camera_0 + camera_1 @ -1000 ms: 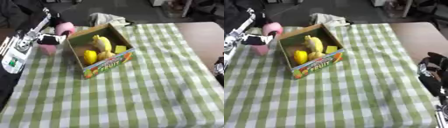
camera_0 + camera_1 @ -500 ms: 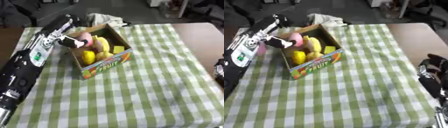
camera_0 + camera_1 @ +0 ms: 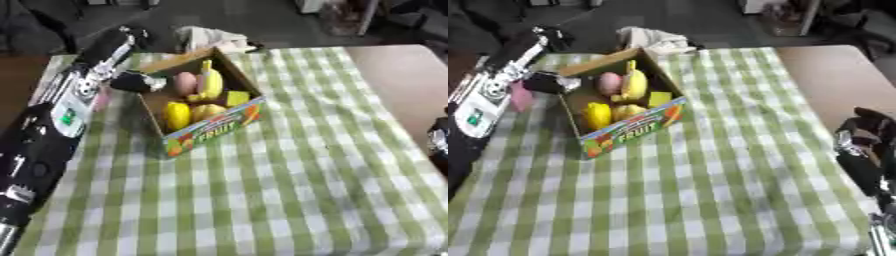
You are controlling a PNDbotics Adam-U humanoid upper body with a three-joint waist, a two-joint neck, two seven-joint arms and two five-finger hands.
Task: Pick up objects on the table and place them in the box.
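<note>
I am drawing my left hand (image 3: 136,81) back to the left, and it is just at the far-left rim of the box (image 3: 213,131). My fingers are spread, though they are only showing as a dark blur against the cardboard. The box is standing open on the green-checked cloth (image 3: 289,190) covering the tabletop (image 3: 394,75), with "FRUIT" printed on its front wall. A pink, rounded object (image 3: 185,83) is lying inside, at the back-left, touching a banana (image 3: 210,82) beside it; a yellow fruit (image 3: 178,115) and a small yellow block (image 3: 236,98) are lying in there too. My right hand (image 3: 866,145) is resting at the right edge, well apart from the box — its dark fingers are looking relaxed and are holding nothing. A pale crumpled cloth (image 3: 651,39) is lying behind the box.
</note>
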